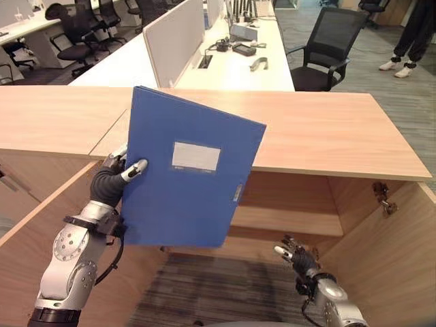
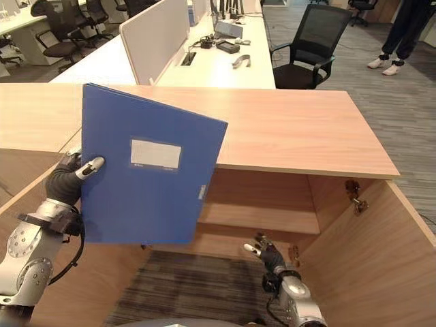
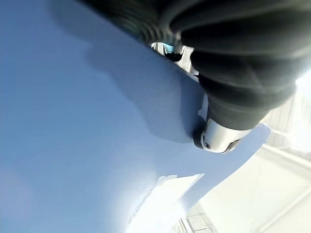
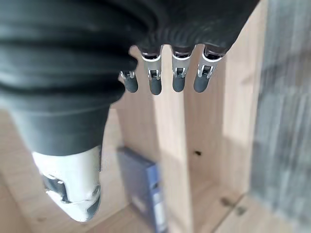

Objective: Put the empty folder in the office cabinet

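Left hand [image 1: 116,176] clamped on blue folder [image 1: 184,197] edge — upright before cabinet [image 1: 381,238], right hand [image 1: 300,259] loose, empty

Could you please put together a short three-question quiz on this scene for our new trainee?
1. True or false: the blue folder is already lying on the cabinet shelf.
2. Which hand grips the folder? A) left hand B) right hand C) both
3. Fill in: the right hand hangs low in front of the open ____, holding nothing.

Key
1. False: it is held up in front of the wooden cabinet top.
2. A: the thumb is pressed on the cover at the folder's edge.
3. cabinet
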Available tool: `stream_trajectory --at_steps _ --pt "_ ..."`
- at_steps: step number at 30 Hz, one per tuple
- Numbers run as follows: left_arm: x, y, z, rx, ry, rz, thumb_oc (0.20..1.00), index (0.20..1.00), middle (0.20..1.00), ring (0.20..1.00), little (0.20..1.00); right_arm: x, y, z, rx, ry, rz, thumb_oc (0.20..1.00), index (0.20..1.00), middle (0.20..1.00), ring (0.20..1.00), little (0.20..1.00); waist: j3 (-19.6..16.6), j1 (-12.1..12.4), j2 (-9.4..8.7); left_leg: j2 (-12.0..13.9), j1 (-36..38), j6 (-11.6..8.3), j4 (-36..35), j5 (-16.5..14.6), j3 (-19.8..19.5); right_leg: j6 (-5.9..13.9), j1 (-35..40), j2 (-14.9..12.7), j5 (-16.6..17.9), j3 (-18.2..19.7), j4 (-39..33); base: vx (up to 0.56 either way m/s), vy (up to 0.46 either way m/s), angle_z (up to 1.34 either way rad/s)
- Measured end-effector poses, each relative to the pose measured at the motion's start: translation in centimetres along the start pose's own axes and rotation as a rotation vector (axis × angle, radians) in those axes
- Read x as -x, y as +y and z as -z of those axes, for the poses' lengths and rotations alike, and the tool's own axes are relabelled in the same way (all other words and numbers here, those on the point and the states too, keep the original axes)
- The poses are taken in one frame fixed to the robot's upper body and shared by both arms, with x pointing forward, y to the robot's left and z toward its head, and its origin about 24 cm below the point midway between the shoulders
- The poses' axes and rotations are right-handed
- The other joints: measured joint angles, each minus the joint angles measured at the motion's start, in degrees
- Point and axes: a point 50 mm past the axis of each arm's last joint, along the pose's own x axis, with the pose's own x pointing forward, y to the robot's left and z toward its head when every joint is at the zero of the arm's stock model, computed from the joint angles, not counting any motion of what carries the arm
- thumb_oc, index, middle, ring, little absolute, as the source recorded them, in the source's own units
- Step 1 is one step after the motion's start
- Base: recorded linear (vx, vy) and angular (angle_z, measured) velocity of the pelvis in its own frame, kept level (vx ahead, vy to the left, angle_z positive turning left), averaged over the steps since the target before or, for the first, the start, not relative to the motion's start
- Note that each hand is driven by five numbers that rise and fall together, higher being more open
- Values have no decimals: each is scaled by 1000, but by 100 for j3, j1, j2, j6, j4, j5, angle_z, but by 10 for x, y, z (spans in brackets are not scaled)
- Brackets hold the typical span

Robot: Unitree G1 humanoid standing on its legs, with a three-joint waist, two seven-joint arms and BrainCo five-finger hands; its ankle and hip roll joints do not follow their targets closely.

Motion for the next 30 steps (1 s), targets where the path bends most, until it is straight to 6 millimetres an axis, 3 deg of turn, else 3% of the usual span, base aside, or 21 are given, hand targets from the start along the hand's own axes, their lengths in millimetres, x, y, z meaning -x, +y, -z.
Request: stream_trajectory --at_steps 6,9,15,20,25,30 --pt "1 -1 1 -2 22 32 200 200 200 200 200 1 19 -24 18 -62 -177 1000 1000 1000 1000 1000 6 6 -21 -2 -4 2 -10 -5 62 1 -40 1 0 54 0 -1 0 -4" --pt "0 -3 2 -1 25 54 200 200 200 200 200 5 33 -49 29 -138 -329 1000 1000 1000 1000 1000 28 -1 -39 13 1 1 -10 -5 72 1 -38 13 0 65 6 0 0 0" --pt "0 -5 3 -19 30 70 200 200 200 200 200 7 45 -57 -25 -160 -430 1000 1000 1000 1000 1000 47 12 -54 13 -7 1 -10 -5 66 1 -41 13 -1 64 17 0 0 0" --pt "-5 -14 7 15 9 81 200 200 200 200 200 3 65 -64 -16 -173 -524 1000 1000 1000 1000 1000 51 6 -47 13 -16 1 -10 -5 56 0 -43 14 -1 60 22 0 0 0" --pt "-10 -21 6 10 -12 91 200 200 200 200 200 5 99 -91 -24 -273 -672 1000 1000 1000 1000 1000 57 -4 -35 11 -45 1 -9 -4 46 -4 -66 17 -3 54 24 0 0 0" --pt "-18 -28 1 7 -41 111 200 200 200 200 200 1 116 -99 -44 -283 -710 1000 1000 1000 1000 1000 64 11 -24 5 -76 -1 39 -2 30 -4 -86 18 -2 30 25 3 -3 1"
